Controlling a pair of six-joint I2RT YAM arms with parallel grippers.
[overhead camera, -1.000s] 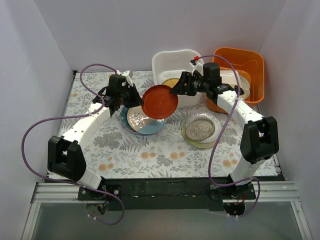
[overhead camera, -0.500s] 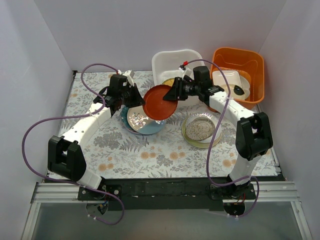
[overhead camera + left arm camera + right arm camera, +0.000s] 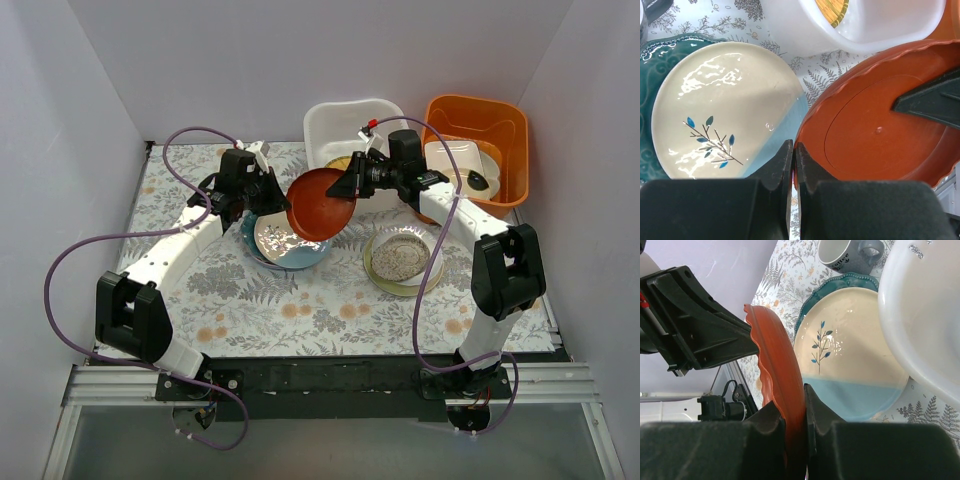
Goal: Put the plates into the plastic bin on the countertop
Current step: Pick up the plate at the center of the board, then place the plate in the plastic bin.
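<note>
Here, the red plate (image 3: 320, 205) hangs tilted above the countertop (image 3: 260, 300) at the centre of the overhead frame, caught between two robot arms. The left gripper (image 3: 793, 157) has its fingers pressed together on the plate's left rim. The right gripper (image 3: 796, 400), reaching in from the right, pinches the opposite edge, one finger on each face of the scalloped rim. The plate's hollow face turns toward the left wrist camera, and its edge cuts across the middle of the right wrist view.

Just behind it, at upper centre of the overhead frame, stands the white plastic bin (image 3: 325, 125). A yellow woven-look plate (image 3: 832, 9) lies inside, only partly visible. Below and left of the red plate, a pearly white plate (image 3: 720, 110) painted with a blue-leaved sprig rests on a scalloped teal plate (image 3: 650, 65), both flat on the fern-printed surface. A grey cup (image 3: 847, 252) sits just beyond the teal rim, at the top of the right wrist view.

Right of centre in the overhead frame, a speckled beige plate (image 3: 402, 255) lies on a cream-green plate (image 3: 375, 270). An orange tub (image 3: 510, 120) stands at upper right, beside the bin, with a squarish white dish (image 3: 450, 160) in it.
</note>
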